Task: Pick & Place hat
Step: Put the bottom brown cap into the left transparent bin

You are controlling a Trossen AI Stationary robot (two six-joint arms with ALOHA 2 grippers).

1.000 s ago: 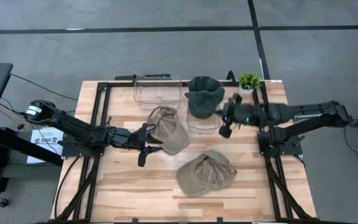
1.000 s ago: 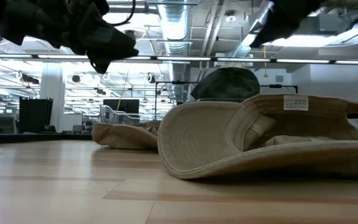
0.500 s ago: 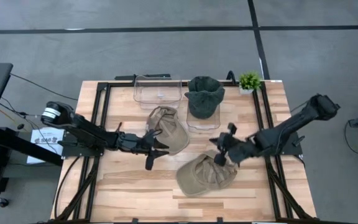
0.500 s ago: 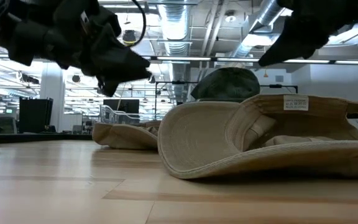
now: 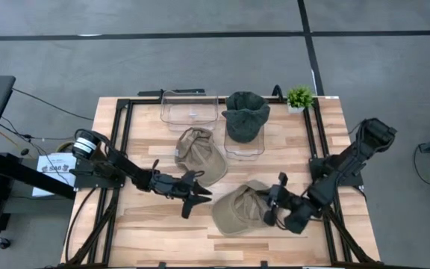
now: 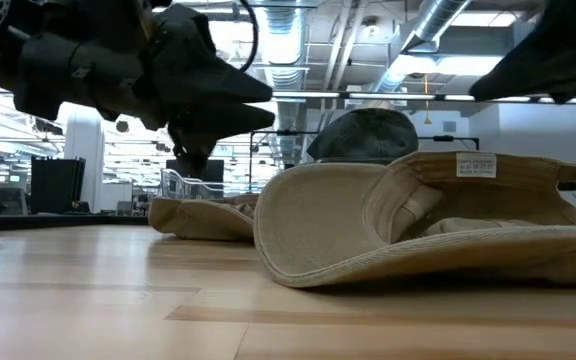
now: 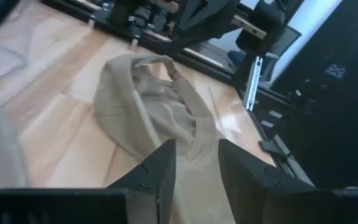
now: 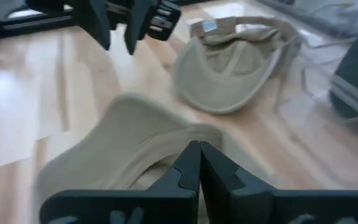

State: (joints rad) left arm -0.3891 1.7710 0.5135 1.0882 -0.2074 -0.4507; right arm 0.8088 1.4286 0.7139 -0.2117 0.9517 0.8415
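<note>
While its two fingers stand a little apart with nothing between them, the left gripper (image 5: 198, 196) hangs above the table (image 5: 155, 224), pointing at the near tan hat (image 5: 246, 208), which lies just beyond its tips. In the left wrist view the same fingers (image 7: 160, 168) frame that hat's crumpled cloth, a clear gap showing between them. The right gripper (image 5: 272, 207) has its fingers pressed fully together, gripping nothing, and sits over the right edge of the same hat; from the pictures I cannot tell whether it touches the cloth.

That hat lies upside down near the front middle of the table, its brim toward the low camera and a white label (image 6: 475, 165) showing inside. A second tan hat (image 5: 201, 155) rests farther back, left of centre, close to the left gripper. Behind it stand two clear bins: the left bin (image 5: 188, 110) holds no hat, and the right bin (image 5: 243, 146) carries a dark green hat (image 5: 245, 114). A small potted plant (image 5: 299, 97) stands at the far right corner.
</note>
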